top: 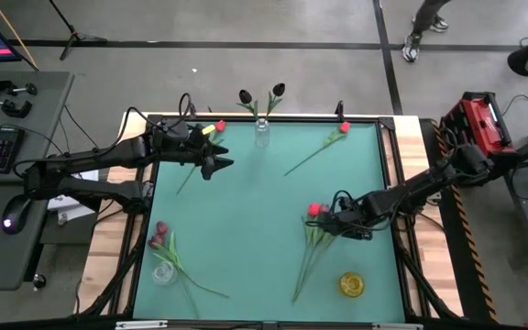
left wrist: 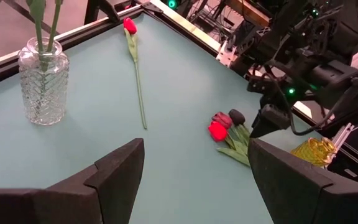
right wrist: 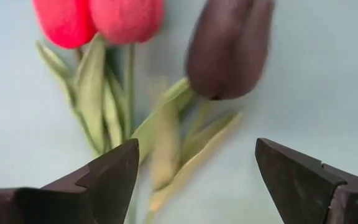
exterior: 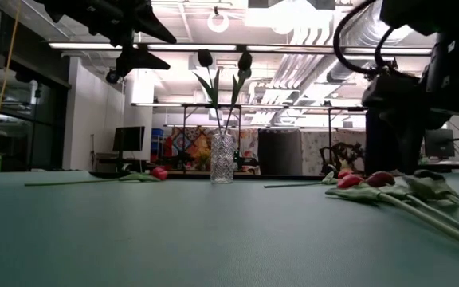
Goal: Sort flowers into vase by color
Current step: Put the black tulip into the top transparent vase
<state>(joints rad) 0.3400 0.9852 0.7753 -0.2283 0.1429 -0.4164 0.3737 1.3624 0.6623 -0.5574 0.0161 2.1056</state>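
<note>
A clear glass vase (top: 261, 135) at the far middle holds two black flowers (exterior: 205, 57). One red flower (top: 220, 126) lies far left, another (top: 344, 127) far right. A bunch of two red flowers (right wrist: 64, 18) and one black flower (right wrist: 229, 46) lies flat at the right. My right gripper (right wrist: 194, 180) is open, pointing steeply down just above this bunch. Its fingers stand on either side of the black flower's stem and leaves. My left gripper (top: 218, 165) hangs open in the air at the far left, holding nothing.
A yellow vase (top: 351, 283) stands near the right front corner. A small clear vase (top: 163, 272) stands near the left front, with dark pink flowers (top: 160, 234) lying next to it. The mat's middle (top: 246, 211) is bare.
</note>
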